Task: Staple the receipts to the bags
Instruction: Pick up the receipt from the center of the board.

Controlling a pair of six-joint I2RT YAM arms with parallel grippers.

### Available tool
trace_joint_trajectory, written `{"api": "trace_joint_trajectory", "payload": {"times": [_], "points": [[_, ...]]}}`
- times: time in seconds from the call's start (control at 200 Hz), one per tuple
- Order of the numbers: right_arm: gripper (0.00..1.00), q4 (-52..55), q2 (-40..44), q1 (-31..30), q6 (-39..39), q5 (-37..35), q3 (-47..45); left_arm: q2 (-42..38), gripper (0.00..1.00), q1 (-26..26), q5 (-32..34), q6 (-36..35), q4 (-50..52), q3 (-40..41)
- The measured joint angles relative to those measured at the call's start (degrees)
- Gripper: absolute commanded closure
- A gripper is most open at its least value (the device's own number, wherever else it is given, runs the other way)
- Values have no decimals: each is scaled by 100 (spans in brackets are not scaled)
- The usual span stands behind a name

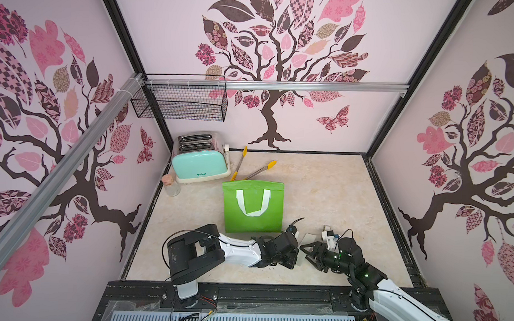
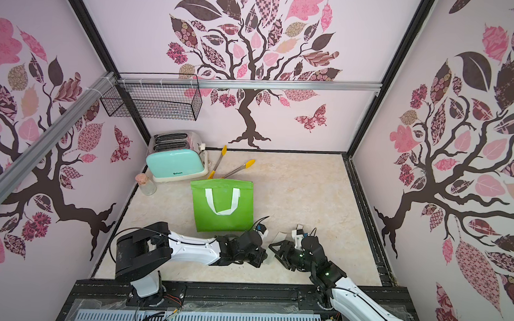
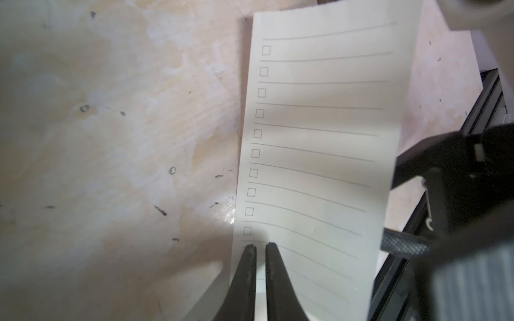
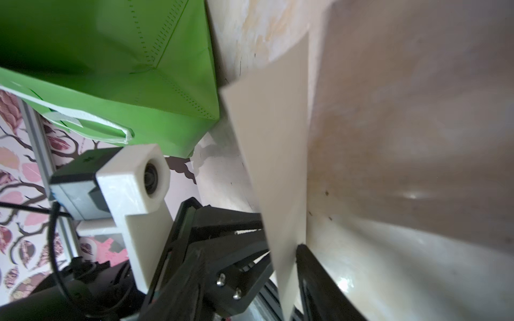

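Left wrist view shows the left claw (image 3: 260, 246) clenched on the receipt (image 3: 314, 139), pinching one short end close to the corner on the checkbox side. From that pinch the slip's long axis runs straight out ahead of the fingertips, with the free end farthest from the claw and the printed face toward this camera. The ruled lines curve, so the sheet is bowing gently. It looks lifted off the desk (image 3: 111, 139), though I cannot tell whether the far end touches.

The right claw (image 3: 391, 203) stands released at one long edge of the slip, jaws spread wide, nearer the pinched end than the free one. In the right wrist view the blank back of the slip faces the camera, and one finger (image 4: 314, 266) sits just beside the paper.

The green bag (image 1: 274, 224) stands upright on the desk just beyond the left claw. Its mouth appears to point up, and its white handles (image 1: 253, 213) are folded back onto its face.

The receipt is probably very light, thin and limp. A single corner pinch will likely let it sag and twist, so a second hold on the long edge or far end should keep it flat. Hard squeezing would crease it. The bag looks soft and light and may slide on the smooth desk.
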State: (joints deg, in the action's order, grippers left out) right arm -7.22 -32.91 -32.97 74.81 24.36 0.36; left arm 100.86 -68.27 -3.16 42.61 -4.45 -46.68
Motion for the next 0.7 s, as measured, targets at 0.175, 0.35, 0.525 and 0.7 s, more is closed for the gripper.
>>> {"api": "trace_joint_trajectory", "payload": {"times": [0.175,0.35,0.525,0.7], "points": [[78,-59,-1102,9,-391,-208,68,0,88,-2,-15,-13,9,0],[100,212,-1687,9,-929,-380,450,-44,85,-4,-11,-37,79,0],[100,713,-1283,9,-1399,-529,796,-623,40,11,330,-42,804,-2],[100,1132,-791,9,-1961,-564,1379,-2020,30,485,586,22,1488,-20]]}}
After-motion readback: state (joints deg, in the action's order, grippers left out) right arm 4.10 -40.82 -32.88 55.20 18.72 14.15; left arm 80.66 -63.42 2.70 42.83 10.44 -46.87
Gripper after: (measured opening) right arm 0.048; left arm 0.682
